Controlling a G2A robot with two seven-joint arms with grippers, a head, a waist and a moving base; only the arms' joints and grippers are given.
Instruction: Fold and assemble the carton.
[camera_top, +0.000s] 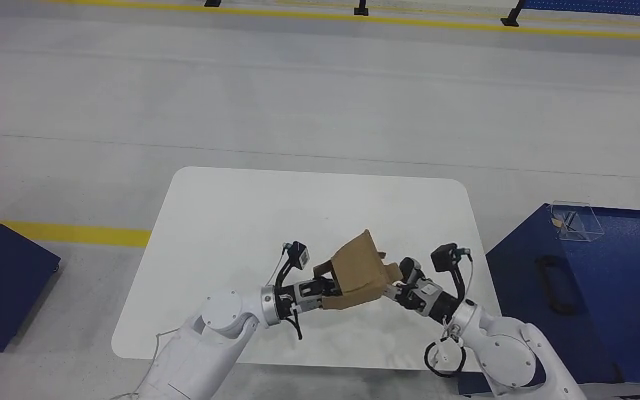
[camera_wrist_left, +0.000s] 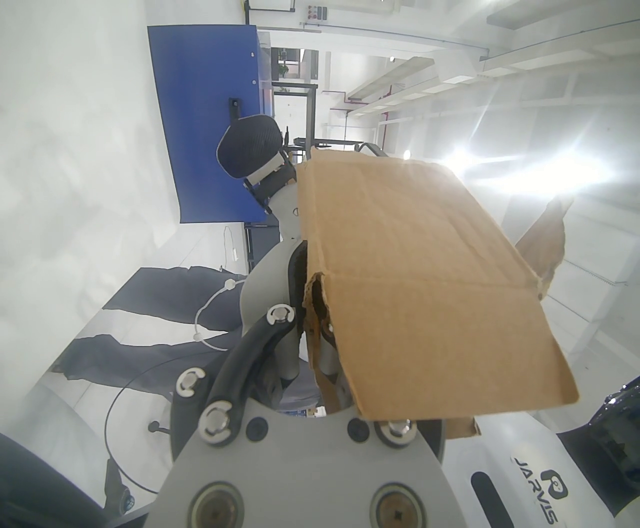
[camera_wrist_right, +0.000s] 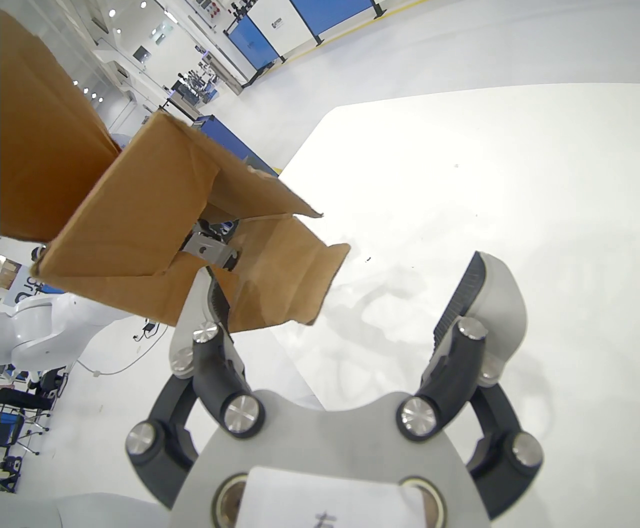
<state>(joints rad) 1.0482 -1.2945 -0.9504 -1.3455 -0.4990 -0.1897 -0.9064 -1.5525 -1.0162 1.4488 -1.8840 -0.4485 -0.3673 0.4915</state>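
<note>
A brown carton (camera_top: 357, 270), partly unfolded with its flaps loose, hangs above the near part of the white table (camera_top: 300, 215). My left gripper (camera_top: 318, 291) holds it from the left, shut on a side panel. In the left wrist view the carton (camera_wrist_left: 425, 280) covers most of that gripper's right finger. My right gripper (camera_wrist_right: 345, 295) is open just beside the carton's (camera_wrist_right: 150, 215) right side. One of its fingers (camera_wrist_right: 212, 300) sits in front of a hanging flap, while the other finger (camera_wrist_right: 480, 295) is out over bare table. From above, the right gripper (camera_top: 402, 283) is touching or nearly touching the carton's edge.
A blue cabinet (camera_top: 570, 300) with a clear plastic holder (camera_top: 576, 220) on top stands right of the table. Another blue unit (camera_top: 20, 285) is at the far left. The table's far half is bare white surface.
</note>
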